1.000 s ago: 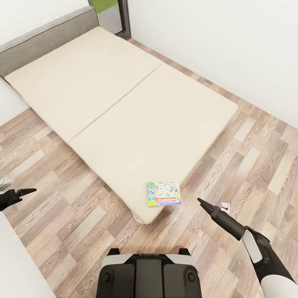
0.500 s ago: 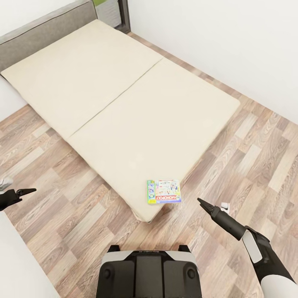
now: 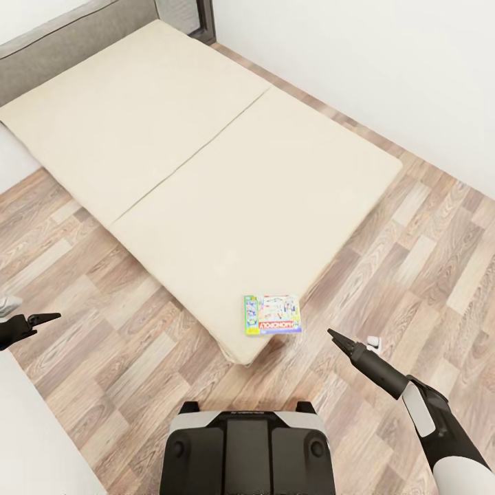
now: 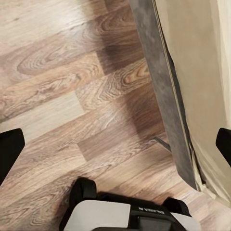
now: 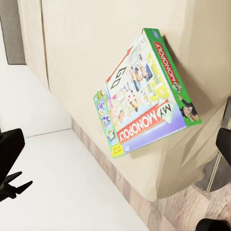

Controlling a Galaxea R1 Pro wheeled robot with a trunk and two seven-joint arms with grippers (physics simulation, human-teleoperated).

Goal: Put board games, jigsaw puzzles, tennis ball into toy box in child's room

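Monopoly board game [image 3: 273, 315] lies flat near the bed's [image 3: 206, 165] lower corner, just below frame centre. Left gripper [image 3: 36, 319] at left edge and right gripper [image 3: 338, 338] at lower right hover spread wide, holding nothing, over wood floor [image 3: 103, 357].

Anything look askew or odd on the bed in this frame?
One thing: the Monopoly board game lies flat at the near corner of the bed, close to the mattress edge and not squared to it. Nothing looks spilled or damaged.

home bedroom, low bed [image 3: 206, 158], wood-plank floor [image 3: 103, 344], board game [image 3: 273, 315]
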